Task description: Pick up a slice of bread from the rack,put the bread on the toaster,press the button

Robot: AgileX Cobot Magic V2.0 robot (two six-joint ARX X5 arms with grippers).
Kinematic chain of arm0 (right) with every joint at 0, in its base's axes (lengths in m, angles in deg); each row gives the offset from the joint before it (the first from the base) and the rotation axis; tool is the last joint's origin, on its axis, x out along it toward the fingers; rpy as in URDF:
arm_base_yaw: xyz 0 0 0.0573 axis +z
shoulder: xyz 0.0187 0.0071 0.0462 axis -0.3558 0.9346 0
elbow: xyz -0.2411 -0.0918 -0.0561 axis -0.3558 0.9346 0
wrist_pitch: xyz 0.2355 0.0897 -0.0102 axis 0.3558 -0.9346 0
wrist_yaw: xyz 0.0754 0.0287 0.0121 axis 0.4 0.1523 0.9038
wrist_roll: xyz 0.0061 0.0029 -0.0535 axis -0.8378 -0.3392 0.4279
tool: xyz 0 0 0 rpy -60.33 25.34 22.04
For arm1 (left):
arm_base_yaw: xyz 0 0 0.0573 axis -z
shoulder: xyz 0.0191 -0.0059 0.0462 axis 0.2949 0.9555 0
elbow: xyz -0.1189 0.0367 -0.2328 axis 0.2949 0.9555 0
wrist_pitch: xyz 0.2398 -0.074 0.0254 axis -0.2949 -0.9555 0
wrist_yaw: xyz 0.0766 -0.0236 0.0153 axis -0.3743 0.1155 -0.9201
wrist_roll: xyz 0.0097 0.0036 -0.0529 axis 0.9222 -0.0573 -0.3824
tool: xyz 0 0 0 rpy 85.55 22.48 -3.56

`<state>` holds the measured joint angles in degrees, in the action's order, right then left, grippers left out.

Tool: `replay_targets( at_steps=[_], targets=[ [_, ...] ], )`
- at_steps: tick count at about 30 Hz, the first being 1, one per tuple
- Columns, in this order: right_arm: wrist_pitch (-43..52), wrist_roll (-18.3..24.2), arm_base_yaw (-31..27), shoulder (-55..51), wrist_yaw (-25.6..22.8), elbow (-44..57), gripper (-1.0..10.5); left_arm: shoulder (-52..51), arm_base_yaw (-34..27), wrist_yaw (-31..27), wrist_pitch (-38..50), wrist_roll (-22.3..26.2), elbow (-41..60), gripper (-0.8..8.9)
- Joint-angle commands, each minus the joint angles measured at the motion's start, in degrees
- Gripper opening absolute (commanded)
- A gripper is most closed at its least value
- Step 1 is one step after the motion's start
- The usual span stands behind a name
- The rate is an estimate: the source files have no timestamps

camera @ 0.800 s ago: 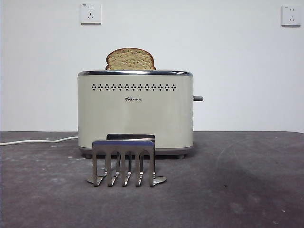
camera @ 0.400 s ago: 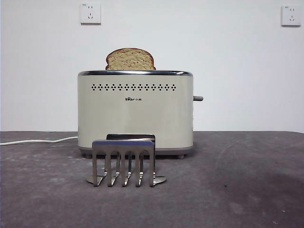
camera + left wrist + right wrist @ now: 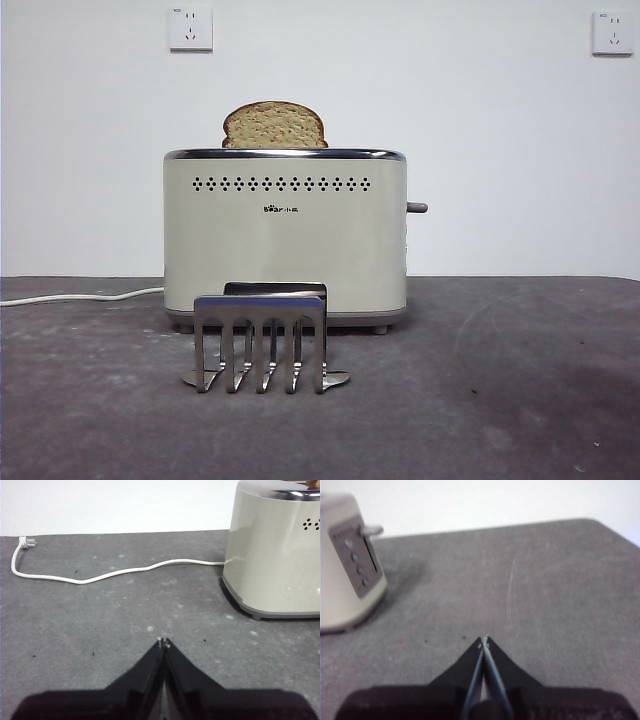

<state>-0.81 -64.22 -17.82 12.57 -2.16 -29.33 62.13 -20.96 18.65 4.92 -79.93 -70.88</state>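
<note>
The cream-beige toaster (image 3: 285,235) stands mid-table. A brown speckled slice of bread (image 3: 275,125) sticks up from its top slot. The empty silver rack (image 3: 262,338) stands in front of it. No arm shows in the front view. My left gripper (image 3: 163,643) is shut and empty, low over the table, off the toaster's (image 3: 272,550) power cord end. My right gripper (image 3: 483,641) is shut and empty, off the toaster's control end (image 3: 350,555), where the lever (image 3: 372,529) sticks out high on the panel.
A white power cord (image 3: 115,571) runs across the dark grey table (image 3: 520,380) from the toaster to a loose plug (image 3: 26,542). Two wall sockets (image 3: 190,28) sit on the white wall behind.
</note>
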Motion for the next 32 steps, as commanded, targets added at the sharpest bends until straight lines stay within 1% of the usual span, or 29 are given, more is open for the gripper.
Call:
replay_targets(
  at_steps=[1, 6, 8, 32],
  targets=[
    [0.02, 0.96, -0.02, -0.24, -0.02, 0.66, 0.0, -0.13, -0.17, -0.07, 0.20, -0.57, 0.85, -0.03],
    [0.00, 0.90, -0.02, -0.24, 0.90, 0.66, 0.0, -0.13, -0.17, -0.04, 0.20, -0.59, 0.85, -0.03],
    [0.02, 0.17, -0.02, -0.24, 1.01, 0.66, 0.0, -0.13, -0.17, -0.07, 0.20, -0.57, 0.85, -0.03],
    [0.13, 0.26, -0.02, -0.24, 0.76, 0.66, 0.0, -0.13, -0.17, -0.07, 0.20, -0.59, 0.85, -0.03]
  ],
)
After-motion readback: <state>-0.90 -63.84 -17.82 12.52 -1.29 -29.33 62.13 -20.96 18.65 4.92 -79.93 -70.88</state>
